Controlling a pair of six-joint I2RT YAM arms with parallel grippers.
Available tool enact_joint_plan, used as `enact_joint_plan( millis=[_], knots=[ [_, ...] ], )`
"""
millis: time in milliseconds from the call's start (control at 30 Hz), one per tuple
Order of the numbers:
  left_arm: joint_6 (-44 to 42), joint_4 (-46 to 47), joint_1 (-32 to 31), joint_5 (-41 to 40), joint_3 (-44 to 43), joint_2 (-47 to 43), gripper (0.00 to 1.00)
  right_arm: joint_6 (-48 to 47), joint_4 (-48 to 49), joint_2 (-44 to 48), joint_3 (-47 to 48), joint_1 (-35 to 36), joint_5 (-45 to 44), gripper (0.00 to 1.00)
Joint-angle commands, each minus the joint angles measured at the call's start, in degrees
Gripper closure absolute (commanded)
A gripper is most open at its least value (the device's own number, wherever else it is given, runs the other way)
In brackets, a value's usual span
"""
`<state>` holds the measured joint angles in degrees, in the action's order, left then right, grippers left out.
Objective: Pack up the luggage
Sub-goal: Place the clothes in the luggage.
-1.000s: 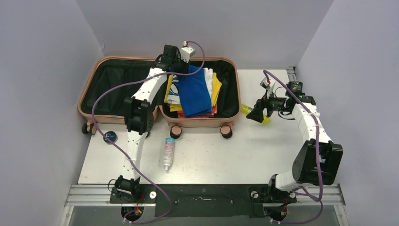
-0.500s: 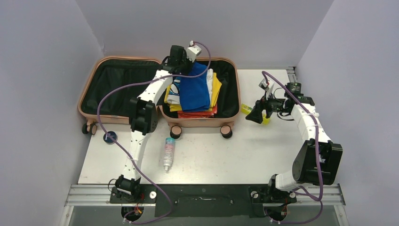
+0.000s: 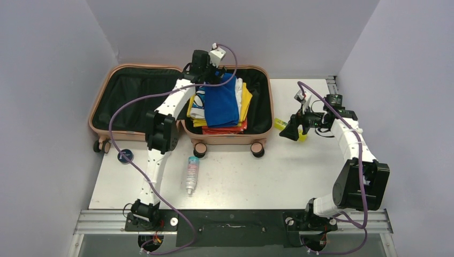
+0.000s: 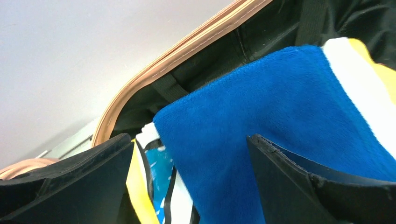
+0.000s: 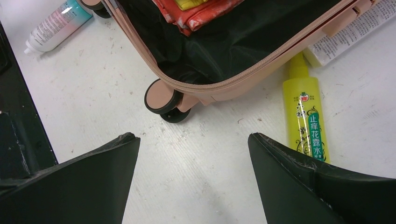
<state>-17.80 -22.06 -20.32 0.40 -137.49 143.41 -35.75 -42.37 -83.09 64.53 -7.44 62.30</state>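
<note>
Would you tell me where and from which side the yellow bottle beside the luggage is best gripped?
Probably mid-body, from straight above: the yellow bottle lies flat on the table, its neck close to the luggage, so jaws should span its narrow width.

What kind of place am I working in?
Probably a robot lab cell, not a home: bare walls box in a white table, with a metal mounting rail along its near edge.

Walls: plain lavender-grey, at 9, 12 and 3 o'clock.
Tabletop: white, scuffed, evenly lit.
Rail: bare metal, at 6 o'clock.
</note>
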Motion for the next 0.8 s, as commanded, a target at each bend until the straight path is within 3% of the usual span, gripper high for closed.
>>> enact_joint_plan(
  millis=[0, 300, 400, 567, 767],
  knots=[
    [5.9, 0.3, 1.5, 6.1, 2.5, -13.4, 0.04, -1.2, 2.4, 1.3, -0.8, 0.3, 1.6, 0.10],
    [6.6, -12.5, 0.6, 15.7, 21.7, -26.0, 0.00, -4.3, 0.6, 2.2, -1.3, 0.3, 3.2, 0.10],
    [6.9, -15.8, 2.0, 18.8, 30.7, -31.3, 0.10, -4.3, 1.5, 2.4, -2.4, 0.3, 3.2, 0.10],
    [9.5, -14.7, 4.8, 26.5, 44.6, -38.3, 0.15, -3.8, 2.3, 2.4, -2.7, 0.7, 3.5, 0.10],
    [12.5, -10.4, 6.7, 33.1, 52.4, -40.6, 0.20, -3.5, 3.1, 4.2, -3.9, 0.7, 3.3, 0.10]
  ],
)
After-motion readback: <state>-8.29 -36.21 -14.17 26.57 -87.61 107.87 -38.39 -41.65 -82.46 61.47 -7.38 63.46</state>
